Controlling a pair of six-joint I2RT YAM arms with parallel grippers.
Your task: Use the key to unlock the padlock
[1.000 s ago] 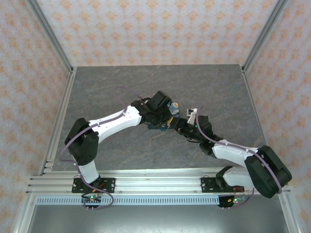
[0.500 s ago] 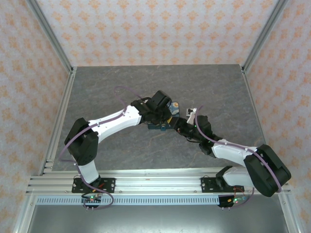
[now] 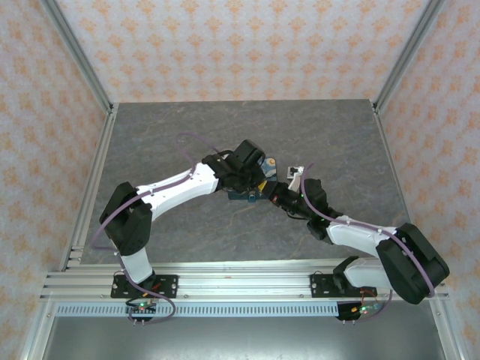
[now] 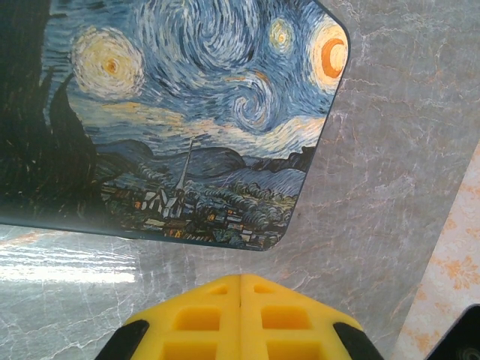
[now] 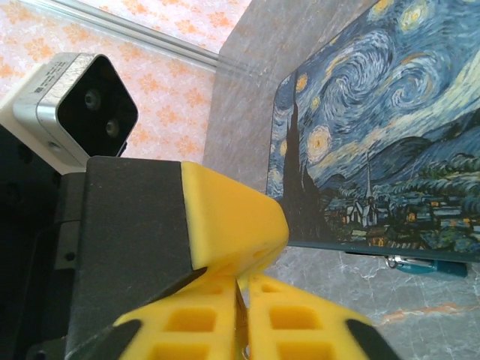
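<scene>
Left tool (image 4: 240, 283) is clamped fully shut; its load can't be told. Starry-night box with the padlock (image 4: 187, 112) is set mid-surface (image 3: 187, 135), below it. Right tool (image 5: 244, 300) is pinched shut alongside; key not confirmed. Unlocking is judged not done.

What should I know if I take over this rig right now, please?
Left gripper: shut, nothing visible between its pads.
Right gripper: shut, close beside the left one. A thin sliver shows between its pads; it may be the key, but I cannot confirm that.
Padlock (small, teal): on the front edge of the Starry Night box under both grippers, at the middle of the table. Shackle and keyhole not visible.
Done: both arms are at the lock.
Left: confirm the key, insert it, turn it, open the shackle.
</scene>
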